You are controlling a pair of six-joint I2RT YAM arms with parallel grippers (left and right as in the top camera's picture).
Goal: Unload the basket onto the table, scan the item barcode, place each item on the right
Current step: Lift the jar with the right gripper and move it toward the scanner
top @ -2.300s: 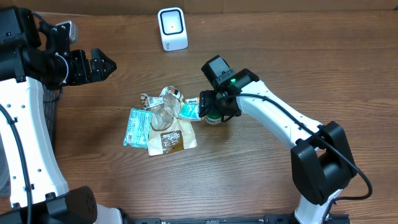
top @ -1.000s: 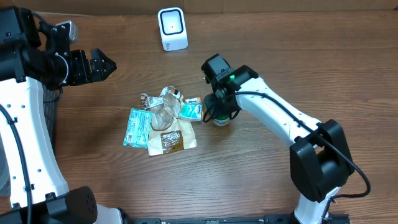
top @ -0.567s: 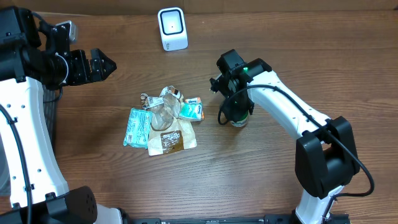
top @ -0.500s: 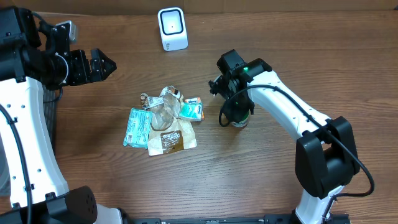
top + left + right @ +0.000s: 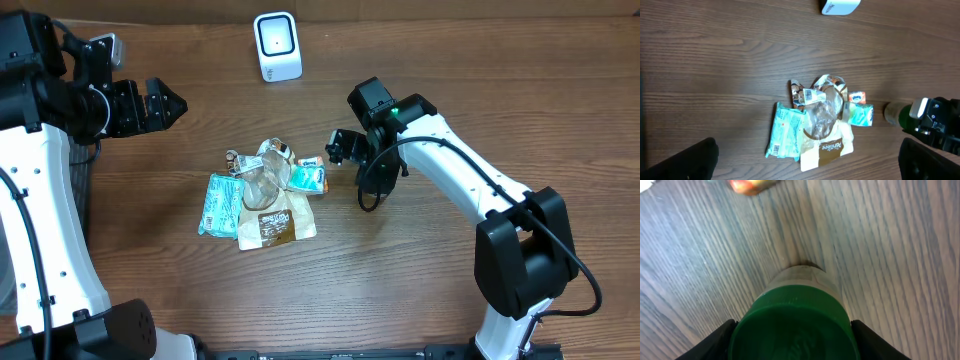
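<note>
**Overhead.**
- Item one: heap of crumpled teal, white and brown snack packets point(image 5: 262, 195), lying on the brown wood-grain table point(image 5: 430, 300). I take this heap as my reference mark.
- Item two: white box-shaped barcode scanner point(image 5: 277, 46), well beyond the heap toward the far edge and apart from everything else.
- Item three: left gripper point(image 5: 165, 103), up and to the left of the heap and well apart from it. Its jaws are spread wide with nothing between them.
- Item four: right gripper point(image 5: 343, 148), just beside the heap's right edge. Its own body covers whatever it holds, so from here I cannot make that out.

**Left wrist.**
- The heap sits mid-frame between my two dark fingers point(image 5: 687, 160) at the lower corners, which are far apart and empty.
- Item five: clear plastic bottle with a dark green screw lid point(image 5: 895, 114), just to the right of the heap's small teal packet point(image 5: 860, 114). I cannot tell whether the two touch.
- The right gripper has the bottle by its lid end, on the side away from the heap.
- A corner of the scanner shows at the top edge.

**Right wrist.**
- The green lid point(image 5: 795, 322) fills the lower frame, clamped between two black fingers point(image 5: 715, 340), one on each side.
- The bottle's body points away from the camera toward the table. I cannot tell whether its base rests on the wood.
- An orange-red packet corner point(image 5: 750, 185) from the heap shows at the top edge.
</note>
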